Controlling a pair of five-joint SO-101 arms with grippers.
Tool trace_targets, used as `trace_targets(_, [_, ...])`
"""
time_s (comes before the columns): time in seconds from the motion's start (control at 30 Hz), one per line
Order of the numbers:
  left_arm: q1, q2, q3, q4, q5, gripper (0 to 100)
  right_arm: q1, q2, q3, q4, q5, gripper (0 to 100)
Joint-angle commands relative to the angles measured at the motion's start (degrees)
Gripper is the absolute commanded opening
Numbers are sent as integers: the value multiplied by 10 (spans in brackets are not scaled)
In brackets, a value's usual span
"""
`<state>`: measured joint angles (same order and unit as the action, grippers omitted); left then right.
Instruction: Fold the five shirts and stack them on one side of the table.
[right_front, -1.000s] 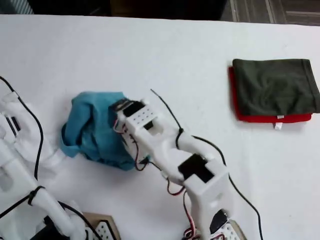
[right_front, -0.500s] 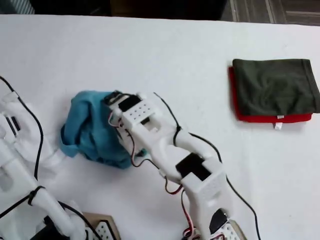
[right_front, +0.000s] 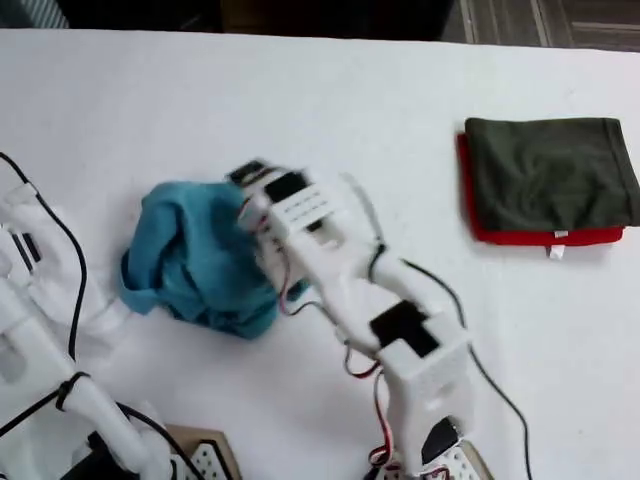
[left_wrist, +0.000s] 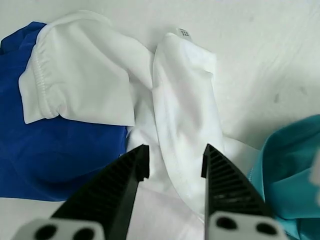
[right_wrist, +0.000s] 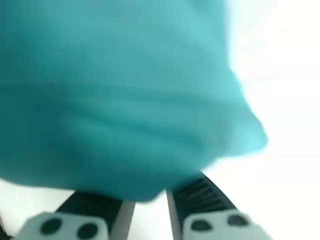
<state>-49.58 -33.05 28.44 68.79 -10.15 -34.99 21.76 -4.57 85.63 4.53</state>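
White bench (right_front: 300, 90) carries the teal shirt (right_front: 190, 260) left of centre, bunched and pinched between the right fingers (right_wrist: 200, 197); the left fingers (left_wrist: 125, 175) hang parted over the white shirt (left_wrist: 180, 100).

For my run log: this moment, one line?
right gripper at teal shirt | left gripper open over white shirt | green shirt on red shirt

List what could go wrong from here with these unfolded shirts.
1. The teal shirt lies bunched up with the right gripper at it; a pull may drag the whole lump instead of spreading it.
2. The left gripper hangs open over the white shirt, which overlaps the blue shirt; closing there might catch both.
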Motion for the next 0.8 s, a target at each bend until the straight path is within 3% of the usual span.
trace_targets(0.0, [-3,-11,-19,-10,2,194,75,-97,-23,25,21,20])
trace_targets(0.17, [16,-10,-19,-6,2,194,189,-182,-22,57,127,20])
trace_targets(0.33, [82,-11,26,-6,2,194,316,-200,-19,36,208,20])
trace_targets(0.47, [152,-11,81,-10,2,194,428,-200,-18,-29,207,20])
trace_targets(0.57, [207,-11,109,-10,2,194,490,-200,-2,-86,162,20])
trace_targets(0.77, [340,-14,121,-6,3,194,497,-200,99,-218,100,20])
